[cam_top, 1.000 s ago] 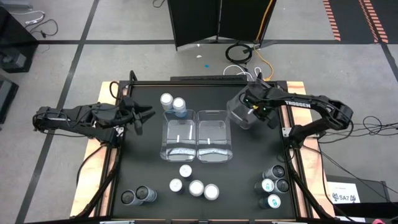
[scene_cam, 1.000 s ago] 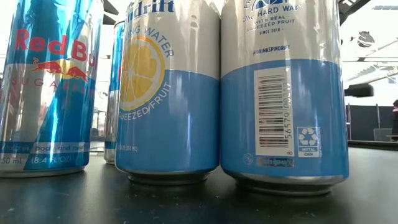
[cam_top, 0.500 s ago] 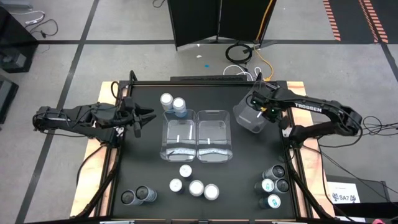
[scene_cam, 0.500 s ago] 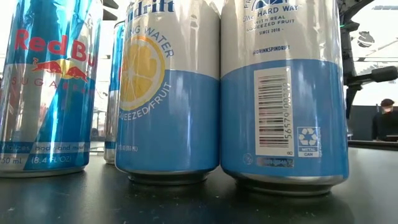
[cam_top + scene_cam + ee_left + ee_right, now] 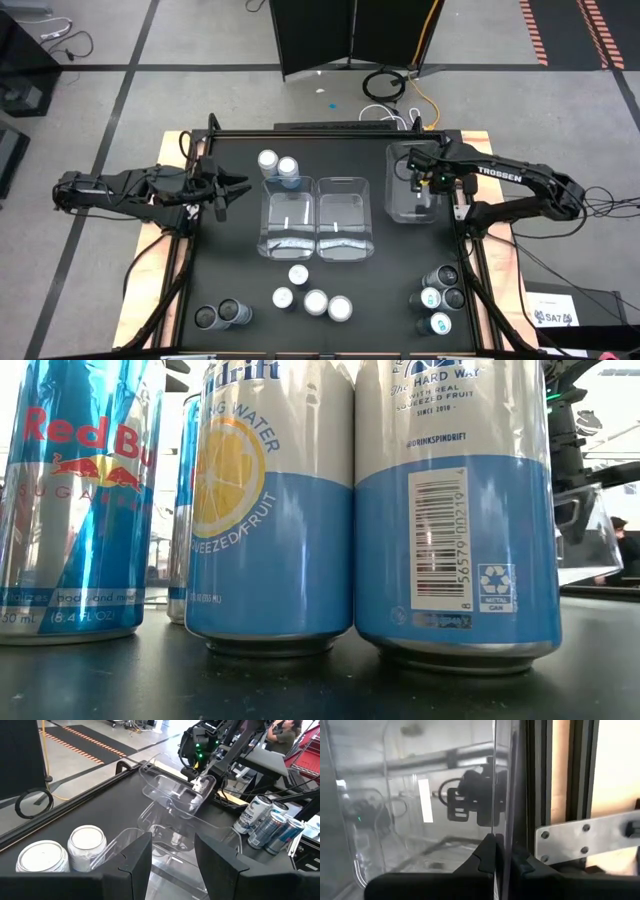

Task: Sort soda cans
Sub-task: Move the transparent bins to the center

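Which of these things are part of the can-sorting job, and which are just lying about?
Part of the job:
- soda cans, in clusters around the table
- two clear bins mid-table
- third clear bin, its wall pinched by the right gripper
- left gripper, waiting

Just lying about:
- cables on the floor
- dark panel

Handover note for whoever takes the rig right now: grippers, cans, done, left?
Right gripper: fingers shut on the wall of a clear bin at the table's right rear, beside the two bins at centre.
Left gripper: at the left rear, fingers partly open, holding nothing.
Cans: two at rear behind the centre bins, four at front centre, two dark ones at front left, four at front right.
Done: no can is in any bin.
Left: set the third bin down, then sort all the cans.
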You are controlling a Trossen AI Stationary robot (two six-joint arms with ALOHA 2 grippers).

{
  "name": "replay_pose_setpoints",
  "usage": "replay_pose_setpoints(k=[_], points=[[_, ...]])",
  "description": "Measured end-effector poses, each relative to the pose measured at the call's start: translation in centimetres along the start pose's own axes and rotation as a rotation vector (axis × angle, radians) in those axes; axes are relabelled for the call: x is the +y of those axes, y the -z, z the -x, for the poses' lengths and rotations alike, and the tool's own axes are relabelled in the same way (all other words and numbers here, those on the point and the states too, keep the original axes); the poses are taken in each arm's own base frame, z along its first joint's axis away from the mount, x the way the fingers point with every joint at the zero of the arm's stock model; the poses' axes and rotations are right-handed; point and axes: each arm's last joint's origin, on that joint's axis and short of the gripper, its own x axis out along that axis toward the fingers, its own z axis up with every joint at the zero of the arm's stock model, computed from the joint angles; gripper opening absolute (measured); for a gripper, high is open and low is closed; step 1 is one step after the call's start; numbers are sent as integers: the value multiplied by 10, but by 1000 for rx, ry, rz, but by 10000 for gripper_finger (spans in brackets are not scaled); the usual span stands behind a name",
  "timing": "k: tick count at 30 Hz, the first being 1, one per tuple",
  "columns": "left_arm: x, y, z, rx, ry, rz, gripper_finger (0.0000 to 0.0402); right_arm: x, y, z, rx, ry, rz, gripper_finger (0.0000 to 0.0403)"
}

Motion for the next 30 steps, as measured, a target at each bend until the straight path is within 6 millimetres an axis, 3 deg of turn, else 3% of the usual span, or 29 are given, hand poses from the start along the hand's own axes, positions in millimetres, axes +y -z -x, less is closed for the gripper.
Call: replay_pose_setpoints(k=[10, 18, 25, 30], points=[[0, 0, 0, 0, 0, 0, 158, 6, 13, 2, 48, -34, 106, 0], [0, 0, 0, 2, 2, 0, 158, 14, 37, 6, 29, -45, 131, 0], [0, 0, 0, 7, 9, -1, 158, 17, 69, -15, 54, -71, 127, 0], [0, 1, 0, 12, 7, -3, 158, 20, 81, -11, 49, -108, 139, 0]])
